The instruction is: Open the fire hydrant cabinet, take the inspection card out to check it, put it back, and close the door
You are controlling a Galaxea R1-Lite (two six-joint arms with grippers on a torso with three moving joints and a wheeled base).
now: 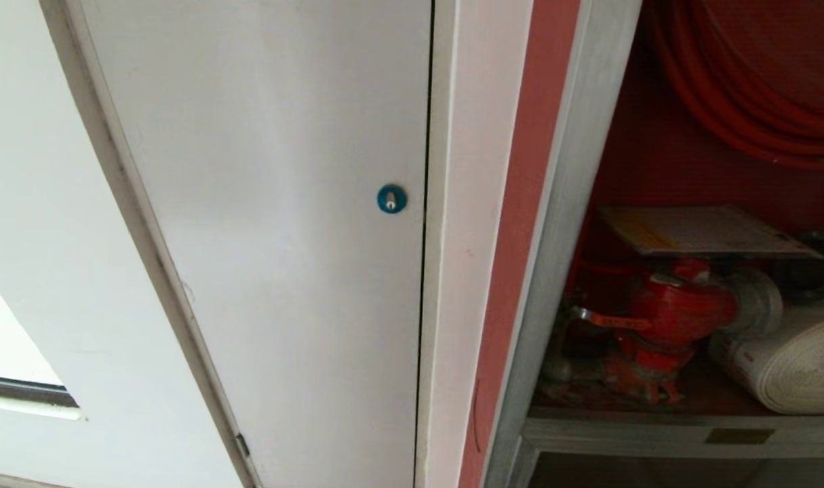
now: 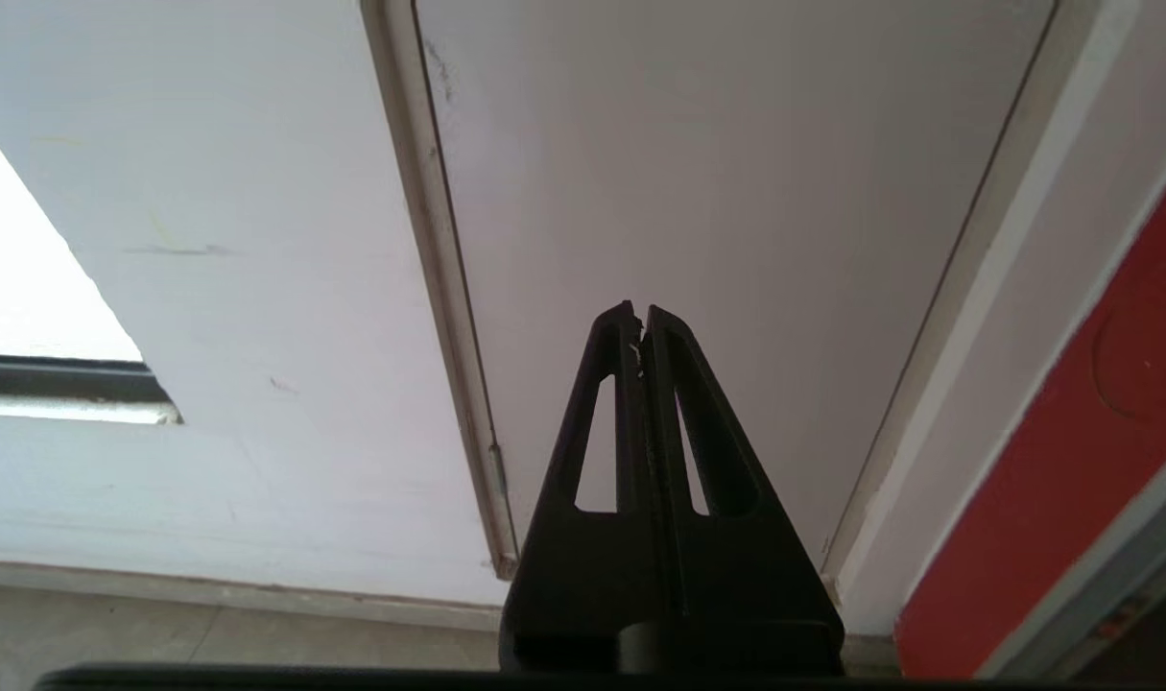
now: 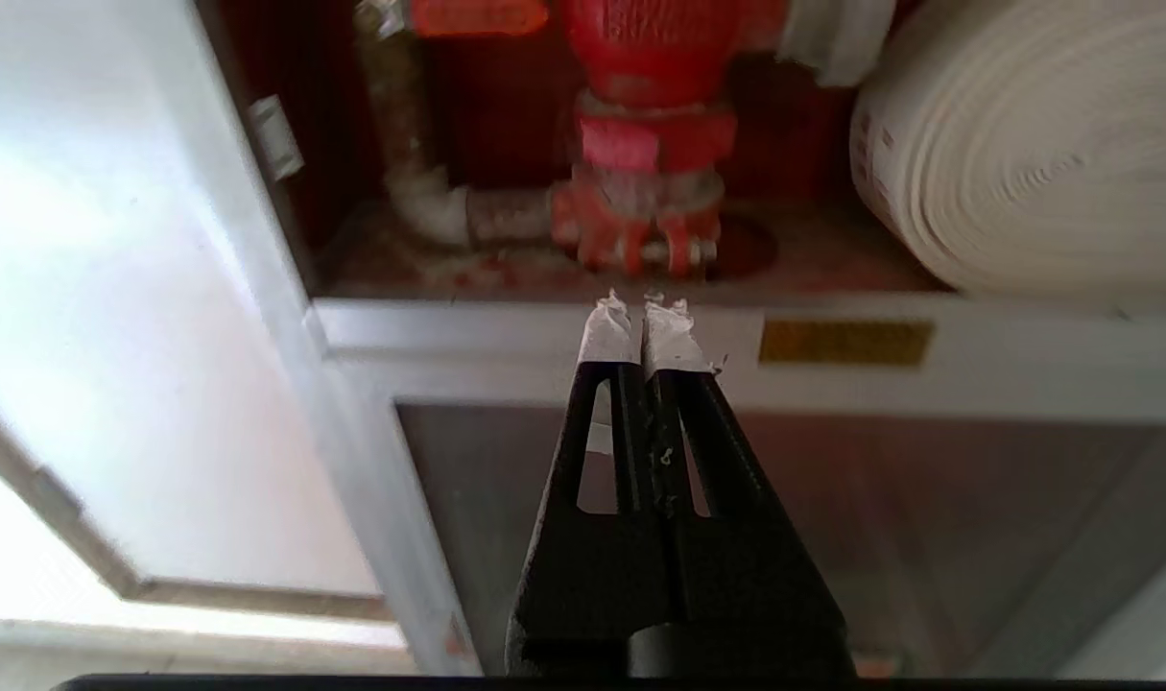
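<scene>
The cabinet [image 1: 561, 224] stands open at the right of the head view, red inside, w/ the card [image 1: 707, 232] lying flat on top of the red valve [image 1: 669, 312], hose reel [image 1: 751, 88] above and a white rolled hose [image 1: 791, 366] just beside the valve. The cabinet's glass door isn't in any view. The card looks like thin paper in a clear sleeve: light, stiff, prob. slippery, so it'll tilt if pinched at a corner only. Best bet is the near edge that overhangs the valve, a shallow pinch across both faces, then a level pull so it doesn't snag. Left claw [image 2: 640, 312] is clenched on nothing, facing the plain white door [image 2: 717, 211] w/ the blue lock [image 1: 391, 198]. Right claw [image 3: 642, 305] is also clenched, empty, tips wrapped in white tape, pointing at the cabinet's lower frame rail [image 3: 506, 326] below the valve, well short of the card.
</scene>
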